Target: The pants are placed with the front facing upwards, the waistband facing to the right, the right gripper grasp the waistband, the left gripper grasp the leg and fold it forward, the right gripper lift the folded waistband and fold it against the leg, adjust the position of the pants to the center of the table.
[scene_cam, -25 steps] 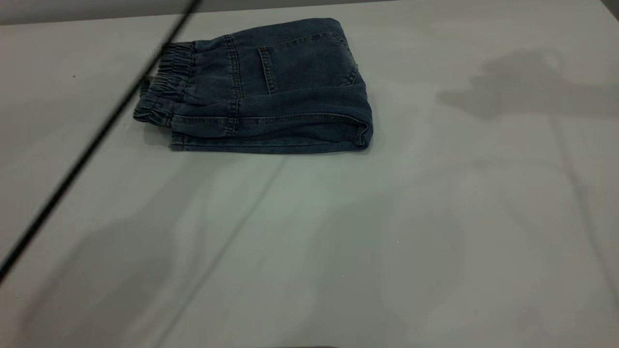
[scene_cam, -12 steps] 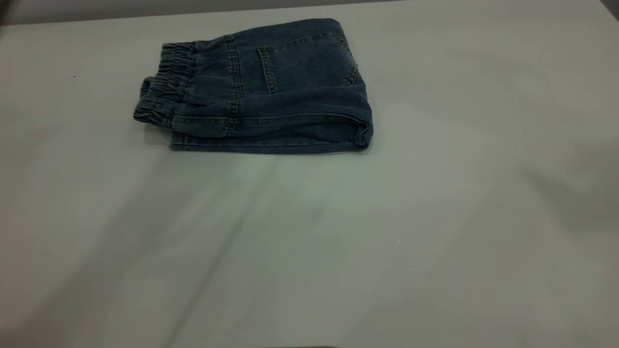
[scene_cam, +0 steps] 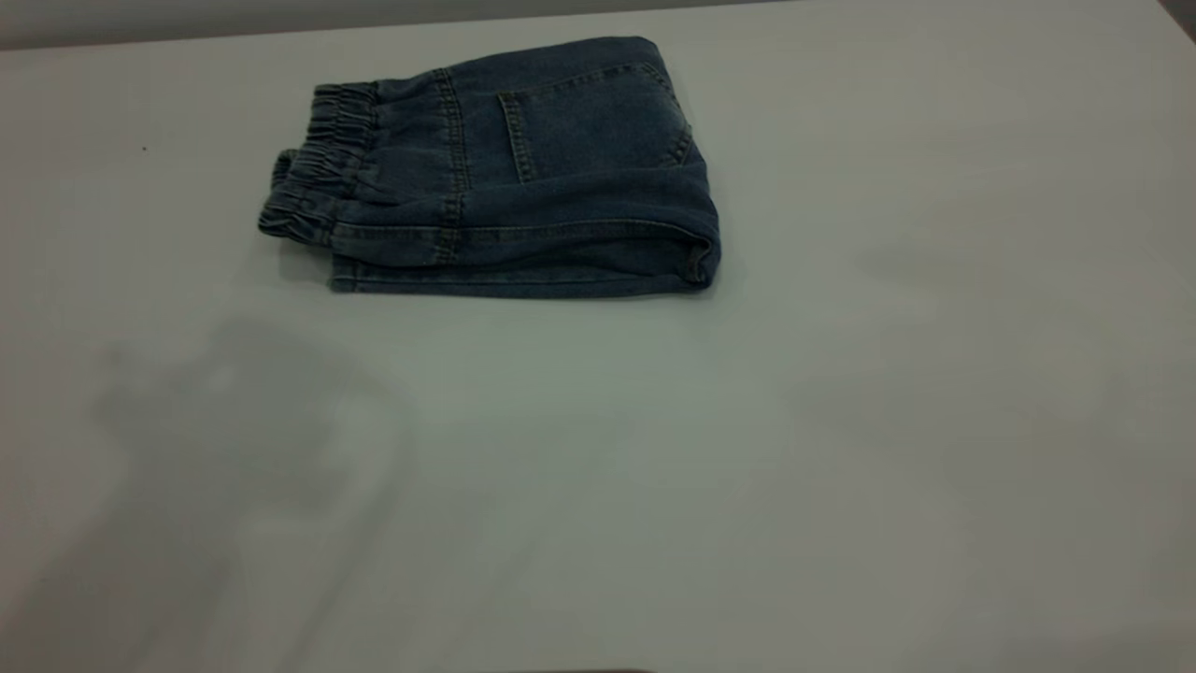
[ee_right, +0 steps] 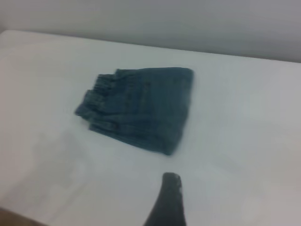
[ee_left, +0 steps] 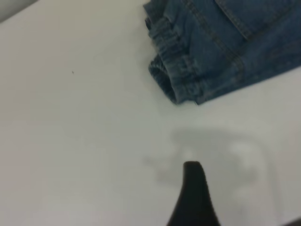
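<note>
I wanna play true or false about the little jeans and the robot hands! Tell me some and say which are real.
1. The pants are folded up. True.
2. A robot hand is squeezing the waistband. False: nothing touches it; the left hand hangs over bare table, apart from the denim.
3. The waistband end points to the exterior view's left. True.
4. The pants hang over the table edge. False: they lie flat, fully on the table.
5. The right hand is off the pants. True.
</note>
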`<state>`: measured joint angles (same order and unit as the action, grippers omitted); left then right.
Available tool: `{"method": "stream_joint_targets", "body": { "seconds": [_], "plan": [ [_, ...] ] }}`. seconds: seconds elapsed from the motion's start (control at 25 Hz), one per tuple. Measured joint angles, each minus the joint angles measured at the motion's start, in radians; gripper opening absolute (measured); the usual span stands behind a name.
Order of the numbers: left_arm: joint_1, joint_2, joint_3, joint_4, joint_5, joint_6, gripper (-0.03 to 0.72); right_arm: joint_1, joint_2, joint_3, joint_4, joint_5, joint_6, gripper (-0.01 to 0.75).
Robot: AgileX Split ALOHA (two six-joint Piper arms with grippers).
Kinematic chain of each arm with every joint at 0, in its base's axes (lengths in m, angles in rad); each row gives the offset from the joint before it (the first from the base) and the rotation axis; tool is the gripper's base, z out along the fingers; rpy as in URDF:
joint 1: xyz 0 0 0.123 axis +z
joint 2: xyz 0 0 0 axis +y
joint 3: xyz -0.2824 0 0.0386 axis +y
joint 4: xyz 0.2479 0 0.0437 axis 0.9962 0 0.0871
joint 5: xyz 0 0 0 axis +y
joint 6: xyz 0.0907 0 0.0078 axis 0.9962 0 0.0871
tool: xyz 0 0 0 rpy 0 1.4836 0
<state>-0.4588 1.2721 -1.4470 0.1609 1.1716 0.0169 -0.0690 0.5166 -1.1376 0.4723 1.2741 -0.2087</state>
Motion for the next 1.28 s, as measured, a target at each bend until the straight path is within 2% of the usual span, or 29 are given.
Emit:
{"method": "stream_joint_targets", "body": {
  "seconds": [0.28, 0.8, 0.96, 1.28],
  "plan": [
    [0.0, -0.319, 0.241, -0.033, 0.0, -0.003, 0.506, 0.0, -0.163, 0.136, -0.112, 0.003, 0.099, 0.587],
    [0.0, -0.834, 0.704, -0.064, 0.0, -0.001, 0.506, 0.0, -0.353, 0.498, -0.197, -0.011, 0.055, 0.587],
    [0.0, -0.913, 0.788, -0.064, -0.001, -0.001, 0.506, 0.0, -0.366, 0.576, -0.224, -0.043, 0.017, 0.587],
    [0.0, -0.932, 0.88, -0.064, -0.023, -0.037, 0.506, 0.069, -0.367, 0.658, -0.263, -0.123, 0.012, 0.587]
  ]
}}
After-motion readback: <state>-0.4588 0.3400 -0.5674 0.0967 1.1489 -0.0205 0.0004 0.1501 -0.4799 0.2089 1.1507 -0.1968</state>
